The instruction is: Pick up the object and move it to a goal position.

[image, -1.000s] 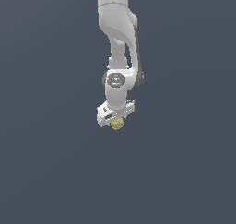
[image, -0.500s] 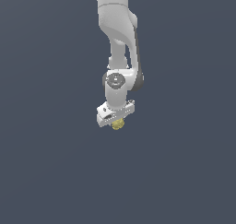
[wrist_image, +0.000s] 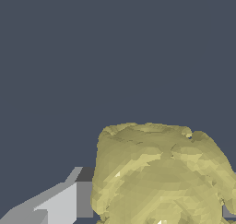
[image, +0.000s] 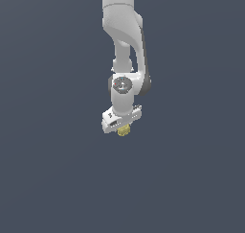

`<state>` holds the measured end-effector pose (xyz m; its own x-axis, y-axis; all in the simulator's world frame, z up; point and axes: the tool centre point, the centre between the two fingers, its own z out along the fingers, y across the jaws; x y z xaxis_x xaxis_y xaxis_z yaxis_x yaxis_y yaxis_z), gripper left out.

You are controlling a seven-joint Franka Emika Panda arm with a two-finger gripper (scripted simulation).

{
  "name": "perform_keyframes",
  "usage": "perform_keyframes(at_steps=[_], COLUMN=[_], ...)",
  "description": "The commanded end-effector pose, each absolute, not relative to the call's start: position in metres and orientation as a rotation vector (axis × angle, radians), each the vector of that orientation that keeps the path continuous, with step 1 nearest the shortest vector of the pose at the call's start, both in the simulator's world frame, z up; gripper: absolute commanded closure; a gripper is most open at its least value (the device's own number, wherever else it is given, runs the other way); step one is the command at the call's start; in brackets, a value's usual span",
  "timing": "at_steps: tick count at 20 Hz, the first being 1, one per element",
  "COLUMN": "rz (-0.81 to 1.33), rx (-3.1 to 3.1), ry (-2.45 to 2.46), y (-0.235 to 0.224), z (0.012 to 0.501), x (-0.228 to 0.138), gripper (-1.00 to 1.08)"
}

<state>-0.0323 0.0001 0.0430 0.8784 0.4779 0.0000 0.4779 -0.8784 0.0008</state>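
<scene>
Jaws of the gripper (image: 123, 130) pinch the lumpy pale-yellow object (image: 124, 130) between them, so the pick-up looks done; carrying it to the unseen goal position remains.

White jointed robot arm (image: 125, 40): reaching down from the top edge of the exterior view, against a plain dark grey-blue backdrop. White broad gripper (image: 123, 129): hanging at the arm's lower end, tilting slightly, its bar sloping up toward the exterior view's right. Small lumpy pale-yellow roundish object (image: 124, 130): sitting directly under the gripper, touching it, much narrower than the gripper; fingertips too small to make out.
</scene>
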Motion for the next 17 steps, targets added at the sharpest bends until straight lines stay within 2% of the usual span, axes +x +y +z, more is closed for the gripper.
perform_keyframes(at_steps=[1, 9, 17], rz=[0.001, 0.001, 0.0], rx=[3.044, 3.044, 3.044], ry=[0.776, 0.776, 0.777], y=[0.007, 0.034, 0.043], z=[0.045, 0.054, 0.056], x=[-0.025, 0.004, 0.015], gripper=[1.08, 1.08, 1.08])
